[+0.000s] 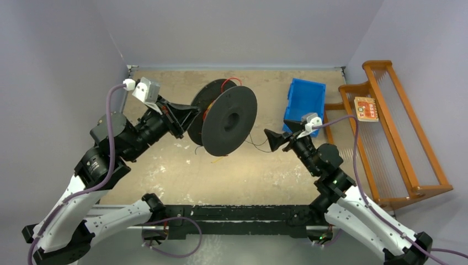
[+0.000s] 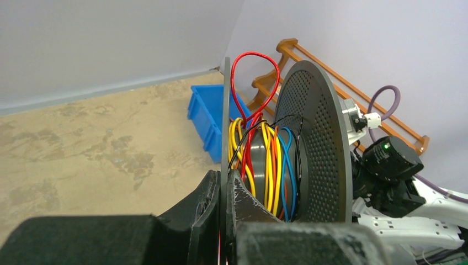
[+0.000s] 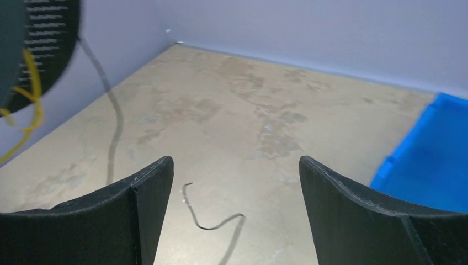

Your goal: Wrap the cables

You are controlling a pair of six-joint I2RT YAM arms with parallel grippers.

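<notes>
At centre of the overhead view, the black spool [image 1: 229,120] is held clear of the table [image 1: 165,176] by the left gripper [image 2: 223,190], its jaws clamped narrow on the near flange's rim. The right gripper [image 3: 236,165] stands wide and empty at lower frame of its own view, by a loose black strand [image 3: 221,223] dangling from the spool. The cables [image 2: 267,165] sit wound on the hub between the flanges, with a red loop [image 2: 253,53] bulging above the rim.

Risk: that slack loop may slip over the flange and unwind. The hair-thin black strand may slide through a closing grip.

Count: one spool, two flanges, five cable colours (red, yellow, orange, blue, black), one blue bin [image 1: 303,105], one wooden rack [image 1: 397,132].
</notes>
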